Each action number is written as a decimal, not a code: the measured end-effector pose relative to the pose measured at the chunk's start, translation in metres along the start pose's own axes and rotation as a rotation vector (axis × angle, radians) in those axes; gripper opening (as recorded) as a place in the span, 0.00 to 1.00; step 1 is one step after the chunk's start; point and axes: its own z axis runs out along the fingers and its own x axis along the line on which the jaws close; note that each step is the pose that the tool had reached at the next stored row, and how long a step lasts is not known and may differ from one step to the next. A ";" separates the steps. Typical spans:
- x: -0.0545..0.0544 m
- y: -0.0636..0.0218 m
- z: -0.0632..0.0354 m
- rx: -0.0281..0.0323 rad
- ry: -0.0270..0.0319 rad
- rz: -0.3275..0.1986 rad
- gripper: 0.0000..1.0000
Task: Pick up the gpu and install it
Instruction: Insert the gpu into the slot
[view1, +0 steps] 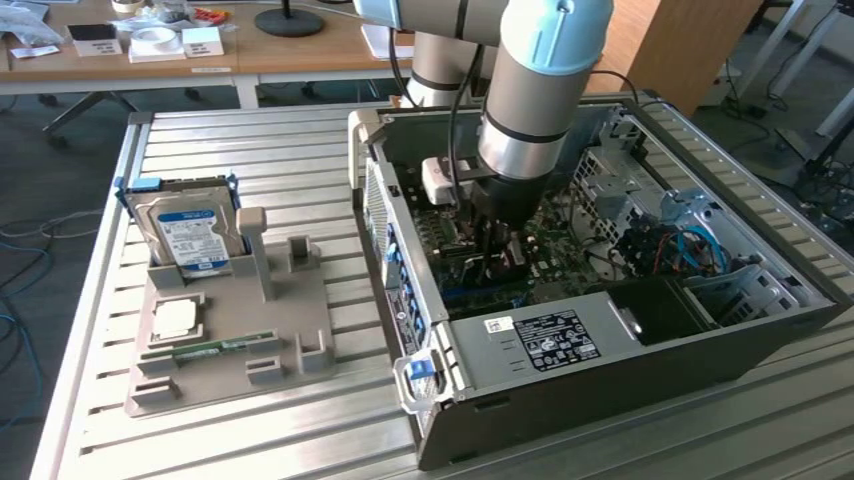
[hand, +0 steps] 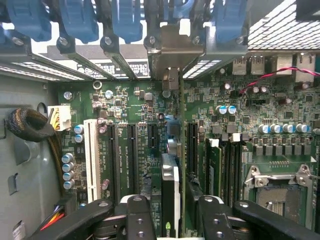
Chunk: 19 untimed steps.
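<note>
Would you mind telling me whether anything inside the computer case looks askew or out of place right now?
Nothing stands out. The gpu stands edge-on and upright in the motherboard, between the open fingers of the gripper.

Hard drive upright in grey holder tray; RAM stick on edge in tray; desk behind.

arm reaching steeply down, wrist near vertical, gripper pointing straight down, fingers spread apart, nothing clamped
</note>
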 end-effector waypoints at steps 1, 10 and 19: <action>0.000 -0.0003 -0.0075 0.0000 -0.0001 0.000 0.40; 0.000 -0.0032 -0.0094 -0.0097 0.0003 0.000 0.40; 0.000 -0.0033 -0.0095 -0.0098 0.0003 0.000 0.40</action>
